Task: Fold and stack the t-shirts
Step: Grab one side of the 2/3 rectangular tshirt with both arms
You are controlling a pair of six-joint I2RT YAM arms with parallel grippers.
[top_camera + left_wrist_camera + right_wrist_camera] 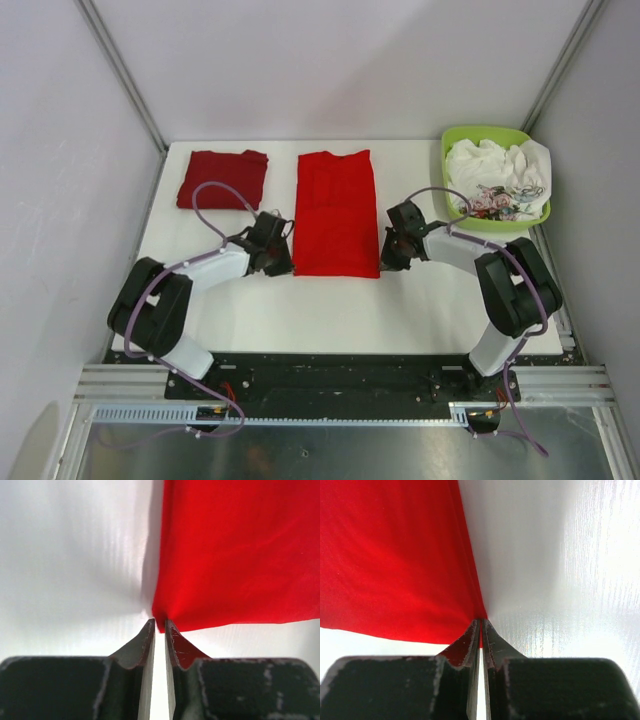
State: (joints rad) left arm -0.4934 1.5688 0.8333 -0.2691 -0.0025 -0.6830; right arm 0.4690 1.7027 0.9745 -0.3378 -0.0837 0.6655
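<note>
Two near corners of the bright red t-shirt [336, 213] are taken, one by each gripper. The shirt lies on the white tabletop [350, 310], folded into a long narrow strip that runs straight away from the grippers and fills the space between them.

The left gripper [288, 266] is at the strip's near left corner. In its wrist view the jaws stand almost together, only a thin slit between them, and the cloth's corner is nipped at their tips [159, 625]. Creases in the fabric draw in toward that point. From there the red cloth spreads ahead and to the right, with bare tabletop ahead and to the left.

The right gripper [386, 264] holds the near right corner. Its jaws are pressed together on the cloth [480, 622], and a red edge shows down the slit between them. Here the fabric spreads ahead and to the left, with bare tabletop to the right.

The dark red t-shirt [222, 178] lies folded into a compact rectangle beyond and to the left of the left gripper, apart from the bright strip with bare tabletop between them.

Beyond and to the right of the right gripper sits a lime-green basket [487, 131] holding crumpled white cloth [495, 165]
</note>
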